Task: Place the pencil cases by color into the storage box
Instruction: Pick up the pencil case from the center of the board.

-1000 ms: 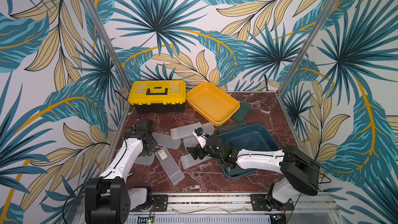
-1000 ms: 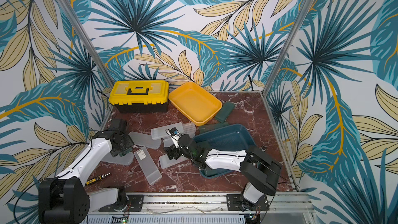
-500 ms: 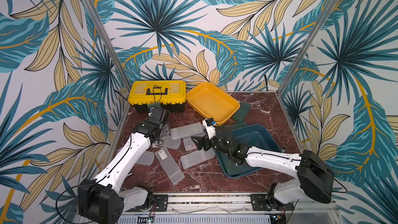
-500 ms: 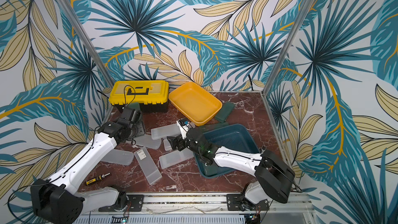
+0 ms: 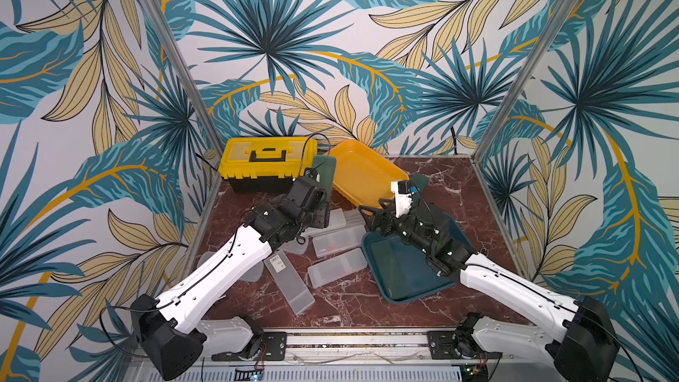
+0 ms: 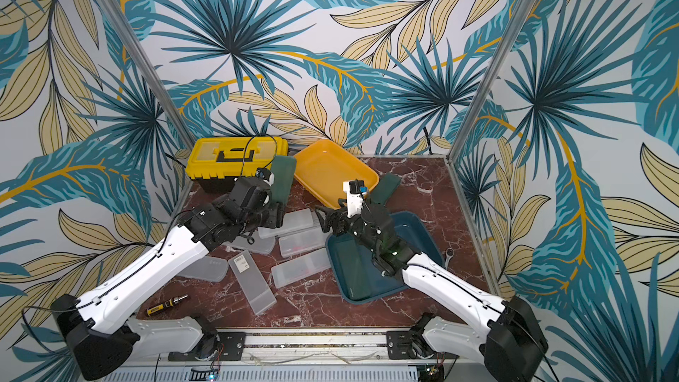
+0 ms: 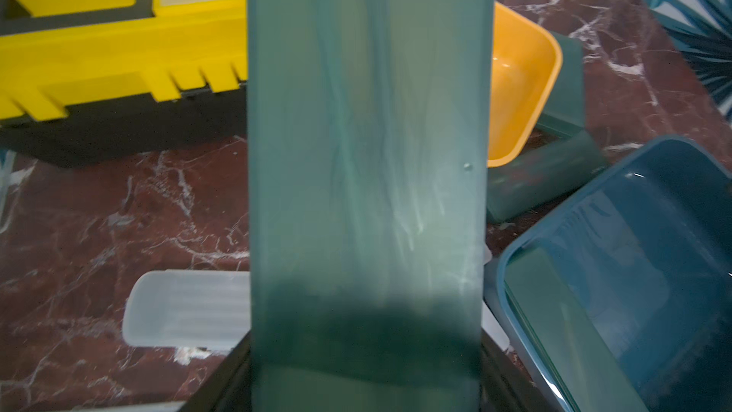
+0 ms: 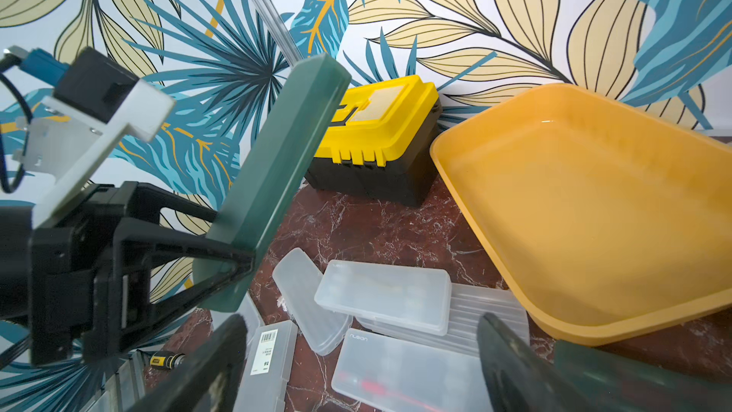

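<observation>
**Left gripper (image 8: pixel 233 267) holds a dark green pencil case (image 5: pixel 325 174) on end above the marble table (image 5: pixel 452 185)**

Its jaws are clamped tight on the case's lower end. The case stands nearly upright between the yellow toolbox (image 5: pixel 264 163) and the yellow tray (image 5: pixel 362 174), left of the teal storage box (image 5: pixel 411 297), where another green case (image 5: pixel 389 262) lies flat. The right gripper (image 6: pixel 327 214) hovers with jaws spread wide and empty over the box's far left corner.

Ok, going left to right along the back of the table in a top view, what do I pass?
Toolbox → held green case → orange tray → lying green case.
</observation>
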